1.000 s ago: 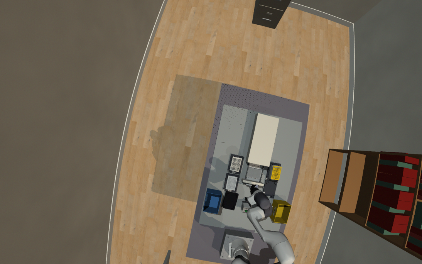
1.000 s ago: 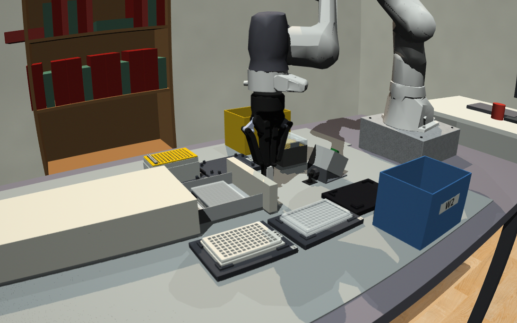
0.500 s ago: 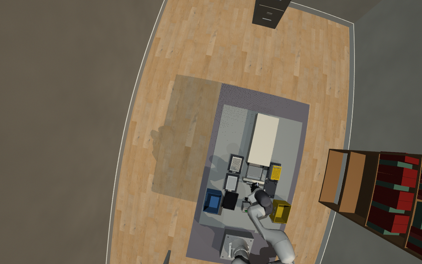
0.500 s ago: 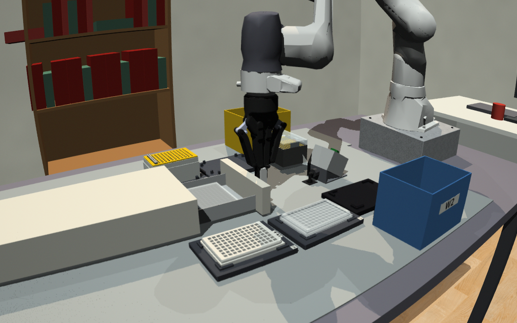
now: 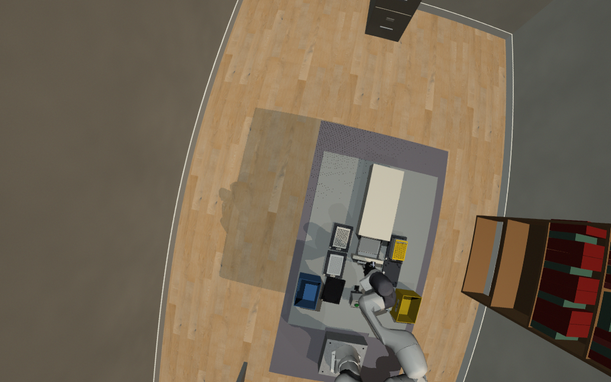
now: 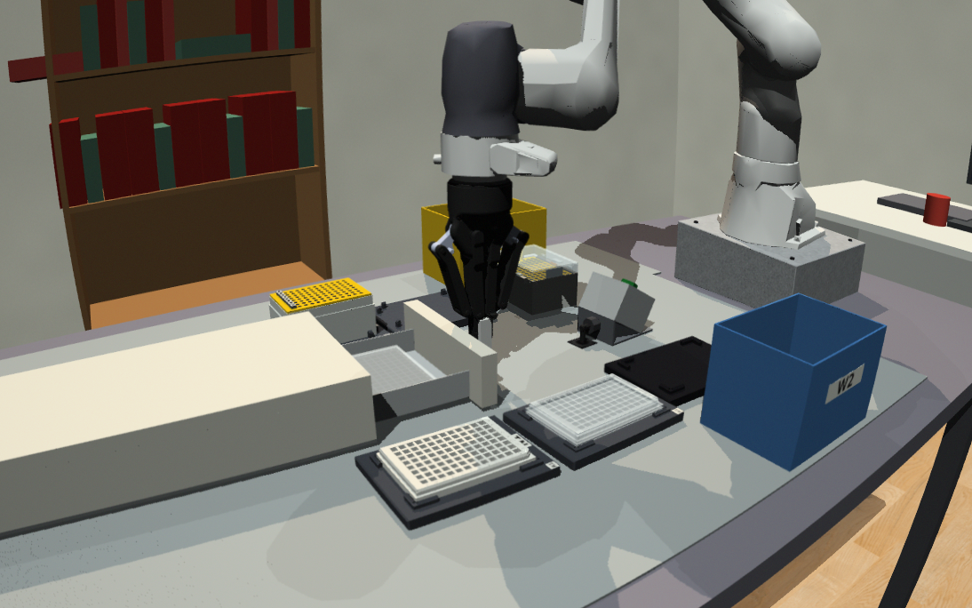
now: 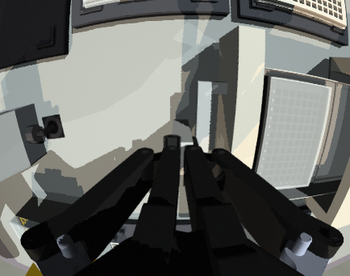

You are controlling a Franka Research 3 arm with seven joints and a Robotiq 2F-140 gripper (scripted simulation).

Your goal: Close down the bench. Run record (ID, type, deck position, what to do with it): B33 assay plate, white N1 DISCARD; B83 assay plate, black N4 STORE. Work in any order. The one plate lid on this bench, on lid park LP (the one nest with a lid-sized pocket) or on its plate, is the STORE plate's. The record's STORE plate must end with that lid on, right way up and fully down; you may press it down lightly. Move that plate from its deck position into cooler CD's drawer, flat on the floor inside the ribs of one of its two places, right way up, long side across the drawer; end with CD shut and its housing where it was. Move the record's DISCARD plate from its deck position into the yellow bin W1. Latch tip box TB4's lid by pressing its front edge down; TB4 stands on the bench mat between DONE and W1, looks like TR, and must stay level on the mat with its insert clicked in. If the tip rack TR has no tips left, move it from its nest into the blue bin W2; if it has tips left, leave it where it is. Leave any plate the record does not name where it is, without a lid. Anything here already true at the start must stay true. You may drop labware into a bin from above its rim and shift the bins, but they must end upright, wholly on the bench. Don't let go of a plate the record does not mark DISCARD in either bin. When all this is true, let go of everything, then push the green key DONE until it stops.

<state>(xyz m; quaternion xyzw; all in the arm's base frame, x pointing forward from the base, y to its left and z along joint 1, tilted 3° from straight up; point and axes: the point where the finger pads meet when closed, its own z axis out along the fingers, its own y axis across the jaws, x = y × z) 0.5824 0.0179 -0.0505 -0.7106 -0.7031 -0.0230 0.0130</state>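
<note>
My gripper (image 6: 483, 326) is shut and empty. Its tips hang just in front of the cream front panel (image 6: 450, 351) of cooler CD's drawer; I cannot tell if they touch it. The drawer (image 5: 369, 247) stands partly out of the cream housing (image 6: 149, 415). A plate with a pale gridded top (image 6: 391, 366) lies flat inside it and also shows in the wrist view (image 7: 293, 131). The white plate (image 6: 455, 453) sits on nest N1. The black nest (image 6: 663, 366) beside the blue bin is empty. Tip box TB4 (image 6: 542, 284) stands behind my gripper.
A clear plate (image 6: 593, 408) sits on N3. Tip rack TR (image 6: 321, 299) with its yellow top stands behind the drawer. Yellow bin W1 (image 6: 483, 234) is behind my arm, blue bin W2 (image 6: 792, 378) at the right. The DONE key box (image 6: 614, 306) is right of my gripper.
</note>
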